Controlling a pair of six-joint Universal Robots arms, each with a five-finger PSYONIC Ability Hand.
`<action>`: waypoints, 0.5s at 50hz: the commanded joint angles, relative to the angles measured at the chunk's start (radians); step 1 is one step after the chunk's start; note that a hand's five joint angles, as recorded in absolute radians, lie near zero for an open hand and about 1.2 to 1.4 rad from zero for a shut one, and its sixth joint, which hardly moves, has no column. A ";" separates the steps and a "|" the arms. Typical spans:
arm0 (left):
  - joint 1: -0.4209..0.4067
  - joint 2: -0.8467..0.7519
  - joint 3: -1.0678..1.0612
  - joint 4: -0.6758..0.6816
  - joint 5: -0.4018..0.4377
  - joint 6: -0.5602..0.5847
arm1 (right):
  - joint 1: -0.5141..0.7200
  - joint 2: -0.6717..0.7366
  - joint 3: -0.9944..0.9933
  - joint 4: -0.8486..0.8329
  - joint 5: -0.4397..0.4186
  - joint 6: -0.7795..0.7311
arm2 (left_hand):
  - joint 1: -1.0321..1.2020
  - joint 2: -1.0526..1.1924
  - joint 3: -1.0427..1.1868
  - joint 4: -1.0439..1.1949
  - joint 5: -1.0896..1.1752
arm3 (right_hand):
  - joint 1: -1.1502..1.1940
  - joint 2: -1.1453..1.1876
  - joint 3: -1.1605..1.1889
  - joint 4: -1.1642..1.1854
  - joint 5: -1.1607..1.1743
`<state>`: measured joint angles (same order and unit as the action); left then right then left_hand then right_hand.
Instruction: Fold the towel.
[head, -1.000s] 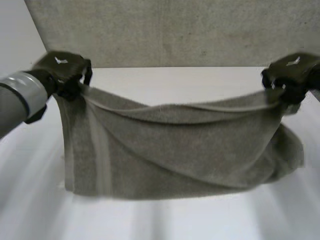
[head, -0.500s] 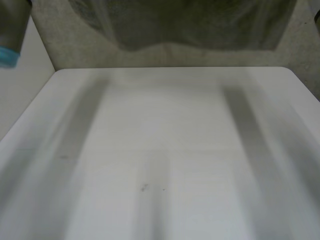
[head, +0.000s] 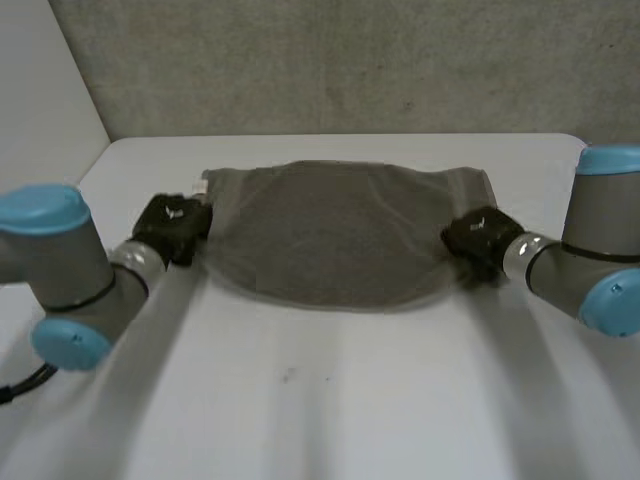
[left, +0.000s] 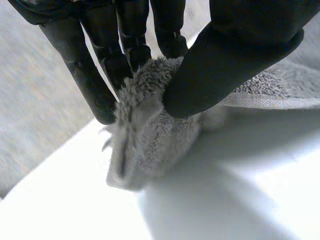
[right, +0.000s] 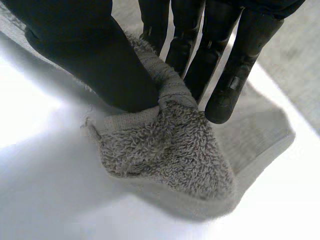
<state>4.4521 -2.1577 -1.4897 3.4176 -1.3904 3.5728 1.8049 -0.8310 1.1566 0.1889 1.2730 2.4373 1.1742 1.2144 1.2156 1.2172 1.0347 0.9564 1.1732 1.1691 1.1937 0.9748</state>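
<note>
head view: a grey, oblong terry-cloth towel (head: 330, 235) is seen spread on the white table (head: 330, 400), toward its twelve o'clock edge, with the long axis run from nine o'clock to three o'clock. the black left hand (head: 172, 225) is set at the towel's nine o'clock end and the black right hand (head: 478, 240) at its three o'clock end, each at a corner on the six o'clock side. the edge between them is bowed toward six o'clock. neither hand is nearer than the other, since both are on the cloth, so the coming move is judged to run toward six o'clock: the corners are kept held, and the towel is drawn that way by both hands.

what cannot be read there is shown in the wrist views. in the left wrist view a bunched corner is pinched between the thumb (left: 235, 60) and the fingers (left: 95, 85). in the right wrist view a corner is clamped likewise, and a second layer of cloth with a woven band is seen lying flat beneath it, though no fold is laid yet.
</note>
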 joint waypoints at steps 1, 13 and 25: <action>0.058 0.203 -0.191 -0.182 -0.007 0.178 | -0.071 -0.149 0.073 0.202 0.017 0.015 | 0.222 0.182 0.181 0.179 0.187 | 0.440 0.223 0.227 0.203 0.247; 0.065 0.493 -0.400 -0.518 0.010 0.205 | -0.162 -0.421 0.356 0.471 0.003 -0.210 | 0.222 0.182 0.181 0.179 0.187 | 0.440 0.223 0.227 0.203 0.247; 0.046 0.316 -0.224 -0.390 -0.001 0.245 | -0.142 -0.271 0.236 0.284 0.011 -0.213 | 0.222 0.182 0.181 0.179 0.187 | 0.440 0.223 0.227 0.203 0.247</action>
<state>4.5053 -1.7128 -1.8404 2.9268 -1.3851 3.8231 1.6322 -1.2146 1.4876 0.6079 1.2740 2.1914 1.1742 1.2144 1.2156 1.2172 1.0347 0.9564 1.1732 1.1691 1.1937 0.9749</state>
